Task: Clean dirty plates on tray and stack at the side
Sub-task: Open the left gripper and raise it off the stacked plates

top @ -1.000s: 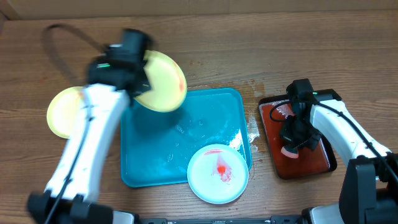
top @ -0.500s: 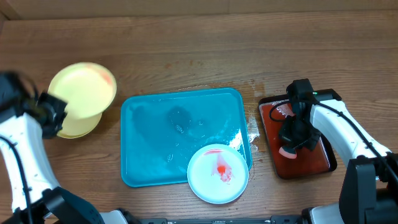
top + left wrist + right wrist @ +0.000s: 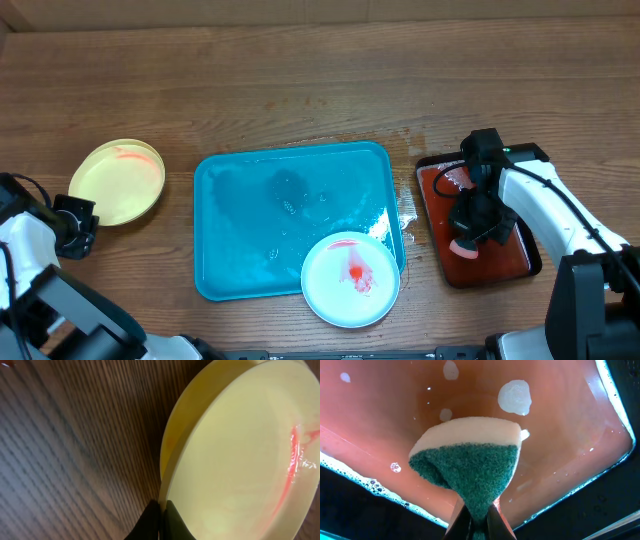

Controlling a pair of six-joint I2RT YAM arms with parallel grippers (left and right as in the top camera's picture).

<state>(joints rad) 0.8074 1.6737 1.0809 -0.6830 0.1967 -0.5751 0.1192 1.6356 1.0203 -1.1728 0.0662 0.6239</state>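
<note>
The turquoise tray (image 3: 240, 230) lies mid-table with water on it. A pale blue plate (image 3: 335, 290) with a red smear sits at its front right corner, overhanging the rim. At the left, on the wood, a pale green plate (image 3: 115, 185) with a red streak lies on a yellow-green plate (image 3: 175, 435). My left gripper (image 3: 78, 222) is shut on the pale green plate's rim (image 3: 240, 450), fingertips (image 3: 161, 510) pinching the edge. My right gripper (image 3: 470, 228) is shut on a green-and-white sponge (image 3: 470, 460), fingertips (image 3: 477, 520) below it, over the red water.
A smaller black tray (image 3: 533, 264) with red soapy water stands right of the turquoise tray. Soap foam and bubbles float on the water (image 3: 560, 435). Water is spilled on the wood between the two trays.
My left arm carried the pale green plate from above the tray's back left corner out to the left and lowered it onto the yellow-green plate. The right arm has not moved.
</note>
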